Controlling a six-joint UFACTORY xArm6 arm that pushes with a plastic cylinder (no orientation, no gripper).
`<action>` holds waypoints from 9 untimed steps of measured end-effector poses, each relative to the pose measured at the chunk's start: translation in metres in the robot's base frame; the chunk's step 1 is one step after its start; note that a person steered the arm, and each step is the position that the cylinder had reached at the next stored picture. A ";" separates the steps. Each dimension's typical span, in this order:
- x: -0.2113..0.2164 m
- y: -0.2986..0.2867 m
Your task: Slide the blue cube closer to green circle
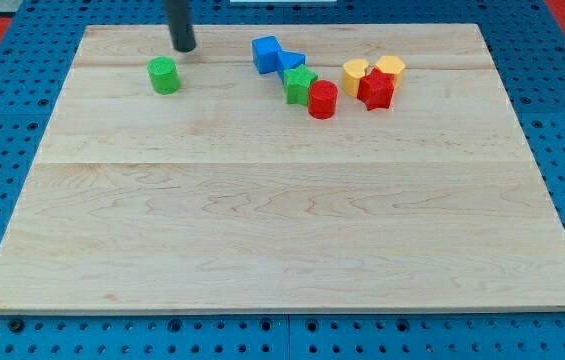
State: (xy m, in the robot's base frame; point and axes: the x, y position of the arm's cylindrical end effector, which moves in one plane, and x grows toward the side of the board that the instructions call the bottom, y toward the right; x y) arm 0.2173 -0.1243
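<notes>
Blue cube (266,52) near wooden board's (282,220) top, touching a second blue block (291,63); green cylinder (164,75) well leftward. My tip (184,46), a bare rod grasping nothing, just beside the cylinder. Best approached from the cube's right, pushing straight left, avoiding the green star (299,84).

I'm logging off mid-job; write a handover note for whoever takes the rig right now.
My tip sits near the board's top edge, just above and right of the green circle, not touching any block.
The blue cube is well to the view's right of the circle, at the left end of a cluster with another blue block and a green star.
Done: nothing visible yet.
Left: get to the cube's right side and push it leftward toward the circle.
</notes>
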 end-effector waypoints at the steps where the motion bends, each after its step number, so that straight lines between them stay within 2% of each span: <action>1: -0.018 0.068; 2: -0.020 0.118; 3: -0.009 0.115; 4: 0.003 0.142; 5: 0.009 0.130; 6: 0.024 0.078; 7: 0.042 0.060; 9: 0.064 0.085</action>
State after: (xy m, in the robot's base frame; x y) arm 0.2809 -0.0388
